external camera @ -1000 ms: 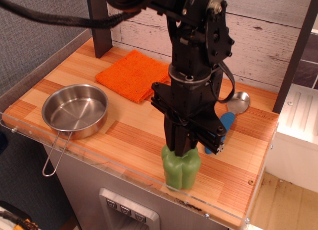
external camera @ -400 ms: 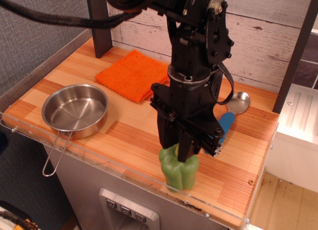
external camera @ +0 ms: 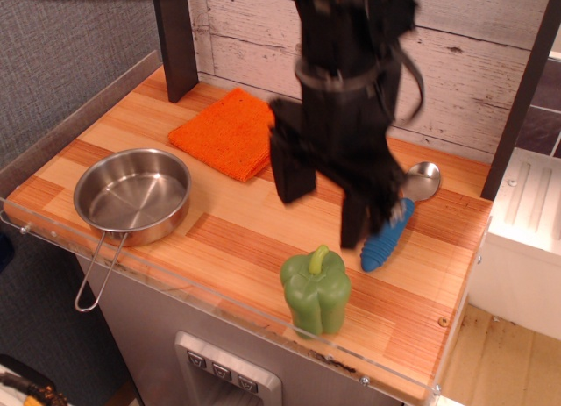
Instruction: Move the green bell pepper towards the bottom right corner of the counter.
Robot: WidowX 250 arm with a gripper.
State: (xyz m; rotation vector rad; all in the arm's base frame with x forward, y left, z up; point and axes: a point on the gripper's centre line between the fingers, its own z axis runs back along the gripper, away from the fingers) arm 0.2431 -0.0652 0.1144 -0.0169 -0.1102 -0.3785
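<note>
A: Counter (external camera: 237, 235) first. Where's the green bell pepper (external camera: 316, 290) rel. to it?

B: Upright near counter's front edge, right of middle. Gripper (external camera: 326, 203) above it, fingers spread apart, empty.

A: Handling?

B: Prob. light, hollow, stiff; glossy, so slippery. Grip across the lobed body, not the curved stem. Light green, blocky.

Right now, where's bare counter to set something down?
Free: the strip between the steel pan and green bell pepper, and the front right corner of the counter. Crowded: around the orange cloth, blue-handled spoon and gripper.
</note>
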